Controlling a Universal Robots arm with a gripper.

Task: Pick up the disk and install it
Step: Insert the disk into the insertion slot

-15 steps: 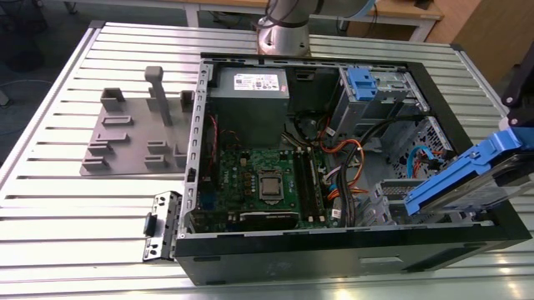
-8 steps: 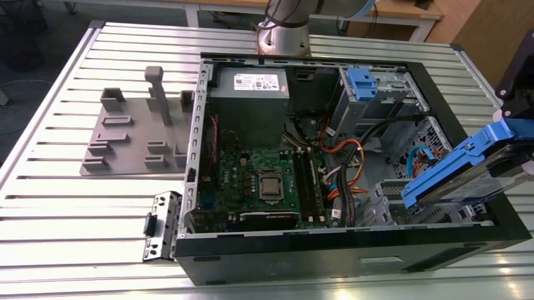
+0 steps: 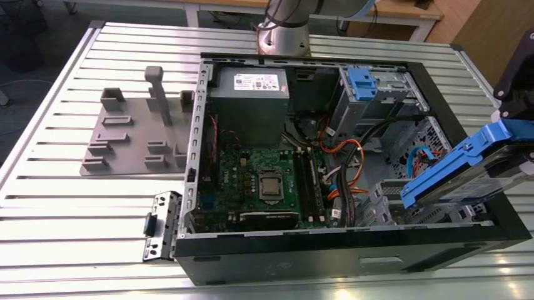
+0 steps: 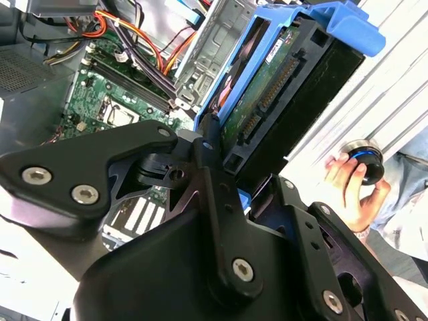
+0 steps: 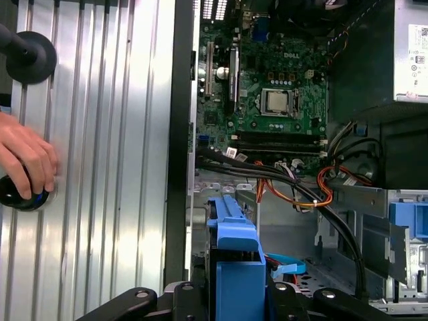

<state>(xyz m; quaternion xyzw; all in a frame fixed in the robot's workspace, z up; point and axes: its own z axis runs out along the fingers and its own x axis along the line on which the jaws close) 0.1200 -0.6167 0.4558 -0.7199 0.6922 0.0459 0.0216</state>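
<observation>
Exterior view: we hold the disk (image 3: 454, 172) in the air over the open case (image 3: 334, 247), above its corner at the exterior view's lower right, probably to line it up with the metal bay (image 3: 391, 199) beneath. Our gripper (image 4: 244, 164) is clamped on its blue carrier. Its long axis slants, low end toward the motherboard (image 3: 267, 178), high end outward.

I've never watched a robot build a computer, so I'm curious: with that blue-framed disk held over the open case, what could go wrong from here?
The gripper clamps the disk near one end and it hangs tilted, so it might slip or strike the case edge. Loose orange and black cables lie inside the case and could snag it. A person's hand rests on a knob beside the case and could be struck.
</observation>
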